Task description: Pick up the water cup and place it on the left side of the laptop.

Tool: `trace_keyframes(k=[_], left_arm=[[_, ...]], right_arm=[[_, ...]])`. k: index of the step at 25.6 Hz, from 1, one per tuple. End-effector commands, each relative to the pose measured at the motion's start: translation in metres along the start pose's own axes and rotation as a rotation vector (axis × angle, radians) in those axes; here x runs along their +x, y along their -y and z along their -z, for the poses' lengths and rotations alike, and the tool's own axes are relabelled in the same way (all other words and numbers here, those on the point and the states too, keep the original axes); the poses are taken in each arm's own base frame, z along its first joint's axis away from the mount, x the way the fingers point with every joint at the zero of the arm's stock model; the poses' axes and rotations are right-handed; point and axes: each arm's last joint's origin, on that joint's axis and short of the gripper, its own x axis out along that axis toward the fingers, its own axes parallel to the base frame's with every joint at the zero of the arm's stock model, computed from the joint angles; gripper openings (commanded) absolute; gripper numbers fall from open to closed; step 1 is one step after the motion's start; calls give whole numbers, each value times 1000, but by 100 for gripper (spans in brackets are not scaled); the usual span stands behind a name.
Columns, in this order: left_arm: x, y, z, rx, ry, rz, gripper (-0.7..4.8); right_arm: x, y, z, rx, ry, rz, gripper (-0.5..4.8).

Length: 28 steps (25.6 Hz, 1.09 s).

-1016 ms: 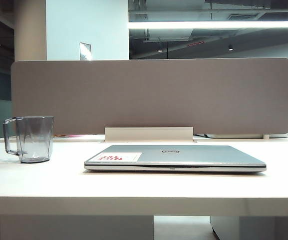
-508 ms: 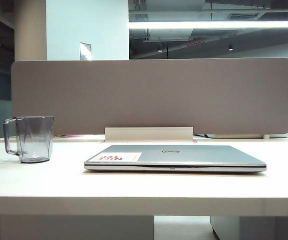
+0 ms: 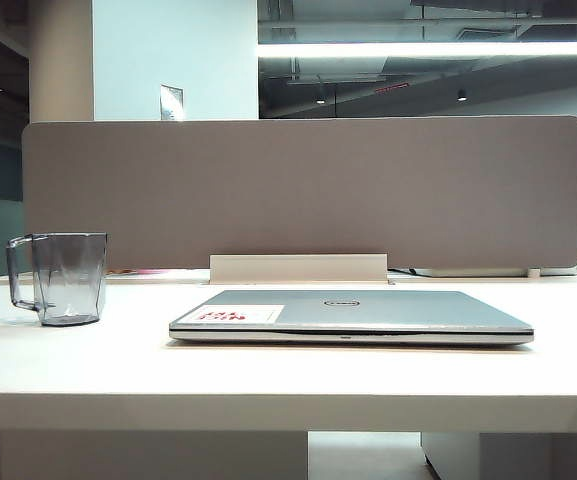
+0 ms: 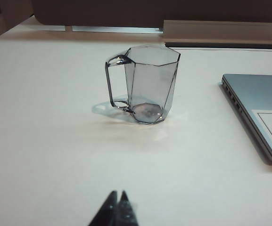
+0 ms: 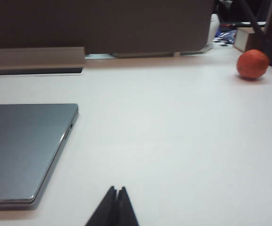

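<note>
The water cup [image 3: 66, 278], a clear grey-tinted mug with a side handle, stands upright on the white table, left of the laptop [image 3: 353, 315]. The laptop is closed, silver-grey, with a white sticker with red letters on its lid. In the left wrist view the water cup [image 4: 147, 84] stands apart from my left gripper [image 4: 117, 194], which is shut and empty; the laptop [image 4: 260, 110] lies beside it. In the right wrist view my right gripper [image 5: 117, 189] is shut and empty over bare table, with the laptop [image 5: 25, 148] off to one side. Neither gripper shows in the exterior view.
A grey partition panel [image 3: 303, 190] runs along the back of the table [image 3: 268, 380], with a pale bracket [image 3: 298, 268] at its foot. An orange-red ball [image 5: 252, 64] lies near the far corner in the right wrist view, beside some clutter.
</note>
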Motion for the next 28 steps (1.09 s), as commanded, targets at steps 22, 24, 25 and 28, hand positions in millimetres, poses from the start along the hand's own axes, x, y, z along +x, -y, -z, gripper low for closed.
trace_keyframes(k=[22, 24, 25, 28], left_arm=[[0, 0, -1, -6, 8, 0, -6], [0, 0, -1, -6, 8, 0, -6], [0, 0, -1, -6, 8, 0, -6], [0, 0, -2, -6, 8, 0, -6]], right_arm=[[0, 0, 2, 33, -4, -6, -6], [0, 0, 2, 33, -4, -5, -6], [0, 0, 2, 33, -4, -5, -6], [0, 0, 2, 33, -4, -5, -6]])
